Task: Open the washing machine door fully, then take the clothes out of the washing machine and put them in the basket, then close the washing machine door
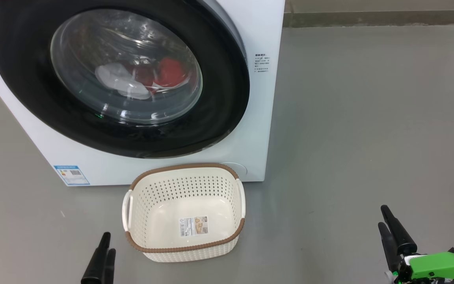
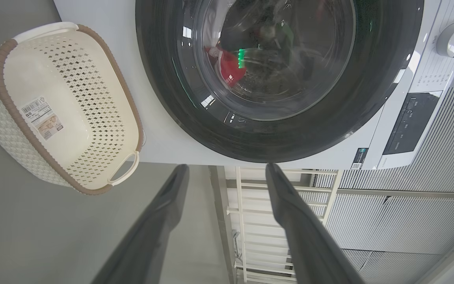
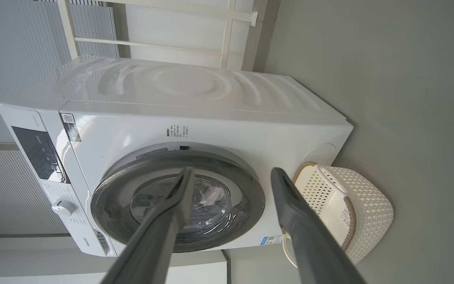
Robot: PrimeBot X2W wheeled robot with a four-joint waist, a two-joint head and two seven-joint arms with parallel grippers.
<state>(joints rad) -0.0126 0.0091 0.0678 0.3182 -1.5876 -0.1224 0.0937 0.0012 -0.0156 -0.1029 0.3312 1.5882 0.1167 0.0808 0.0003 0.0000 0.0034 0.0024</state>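
Observation:
The white washing machine (image 1: 258, 118) stands at the upper left of the head view. The washing machine door (image 1: 26, 79), with its black rim and glass window, stands slightly ajar. Red and white clothes (image 1: 164, 73) show through the glass. The cream basket (image 1: 211, 246) stands on the floor just in front of the machine, nothing but a paper label inside. My left gripper (image 1: 108, 242) hangs open near the basket's left corner, holding nothing. My right gripper (image 1: 383, 216) is open far to the basket's right. In the left wrist view, the left gripper (image 2: 227, 167) points below the door (image 2: 164, 79).
Grey floor (image 1: 369, 118) stretches free to the right of the machine. A control panel with a knob (image 2: 453, 39) sits on the machine's top front. A white frame (image 2: 282, 205) and ribbed wall panels stand behind the machine.

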